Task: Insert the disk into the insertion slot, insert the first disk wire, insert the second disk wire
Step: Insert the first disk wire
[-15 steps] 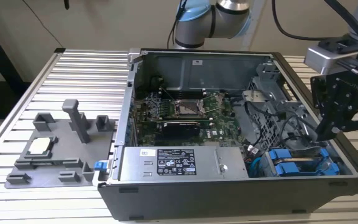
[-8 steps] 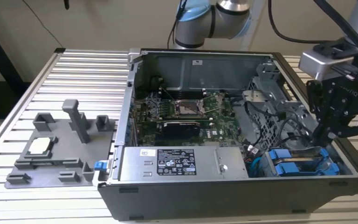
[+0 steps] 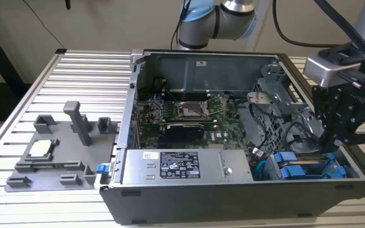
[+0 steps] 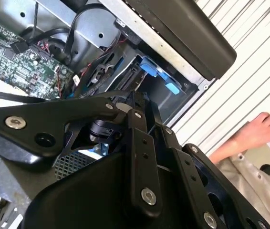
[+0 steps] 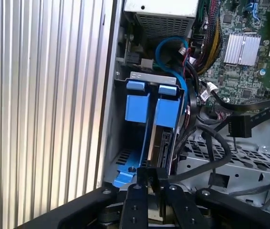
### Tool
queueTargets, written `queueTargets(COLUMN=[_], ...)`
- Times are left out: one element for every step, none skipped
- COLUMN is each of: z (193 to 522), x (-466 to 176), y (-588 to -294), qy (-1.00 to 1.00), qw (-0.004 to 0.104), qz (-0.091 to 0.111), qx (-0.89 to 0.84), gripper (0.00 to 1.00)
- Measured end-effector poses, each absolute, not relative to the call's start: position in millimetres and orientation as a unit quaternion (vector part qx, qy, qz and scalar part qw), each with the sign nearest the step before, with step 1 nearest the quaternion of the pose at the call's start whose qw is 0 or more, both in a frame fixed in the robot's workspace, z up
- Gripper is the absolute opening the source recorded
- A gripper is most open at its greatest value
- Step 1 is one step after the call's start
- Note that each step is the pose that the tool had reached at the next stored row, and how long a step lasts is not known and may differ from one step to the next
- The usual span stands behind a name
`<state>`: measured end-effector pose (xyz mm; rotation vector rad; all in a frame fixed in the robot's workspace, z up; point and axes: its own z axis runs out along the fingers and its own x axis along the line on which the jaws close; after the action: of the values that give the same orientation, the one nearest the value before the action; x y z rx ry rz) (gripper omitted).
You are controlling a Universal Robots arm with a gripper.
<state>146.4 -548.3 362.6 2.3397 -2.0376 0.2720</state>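
The disk (image 5: 162, 140), silver-grey in a blue carrier frame, stands on edge in the insertion slot (image 5: 147, 76) of the grey drive cage, in the case's near corner on the exterior view's right. My black gripper (image 5: 152, 175) is at the disk's outer end, its fingers closed on the plug end of a black disk wire. From the exterior view the gripper (image 3: 330, 151) reaches down into that corner, just above the blue frames (image 3: 331, 169). A loose black wire with a flat connector (image 5: 240, 125) hangs beside the cage, apart from the disk.
The open computer case (image 3: 233, 204) lies on a slatted aluminium table (image 3: 62, 85). A silver labelled power-supply box (image 3: 182, 166) sits beside the cage. A grey fixture (image 3: 55, 152) stands at the exterior view's left. A person's hand (image 4: 264, 130) rests beyond the case wall.
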Motion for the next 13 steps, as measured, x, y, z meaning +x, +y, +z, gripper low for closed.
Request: queueTargets(z=[362.6, 362.4, 362.4, 362.3, 362.3, 362.2, 362.0, 361.7, 361.3, 360.9, 360.5, 360.1, 359.7], x=[146.1, 145.8, 145.8, 145.8, 145.8, 145.8, 145.8, 145.8, 145.8, 145.8, 145.8, 145.8, 145.8], y=[-548.4, -548.5, -548.5, -548.4, -548.4, -548.4, -548.4, -548.5, -548.5, -548.6, -548.7, -549.0, -549.6], qy=[-0.655, -0.656, -0.657, -0.659, -0.660, -0.662, -0.664, -0.665, -0.668, -0.670, -0.673, -0.675, -0.677], qw=[0.013, 0.010, 0.003, -0.004, -0.011, -0.017, -0.021, -0.025, -0.027, -0.028, -0.029, -0.029, -0.029], qz=[0.087, 0.084, 0.078, 0.072, 0.066, 0.061, 0.057, 0.054, 0.051, 0.050, 0.050, 0.050, 0.050], qx=[0.751, 0.750, 0.750, 0.749, 0.748, 0.747, 0.746, 0.744, 0.742, 0.740, 0.738, 0.735, 0.734], gripper=[0.19, 0.19, 0.19, 0.19, 0.19, 0.19, 0.19, 0.19, 0.19, 0.19, 0.19, 0.19, 0.19])
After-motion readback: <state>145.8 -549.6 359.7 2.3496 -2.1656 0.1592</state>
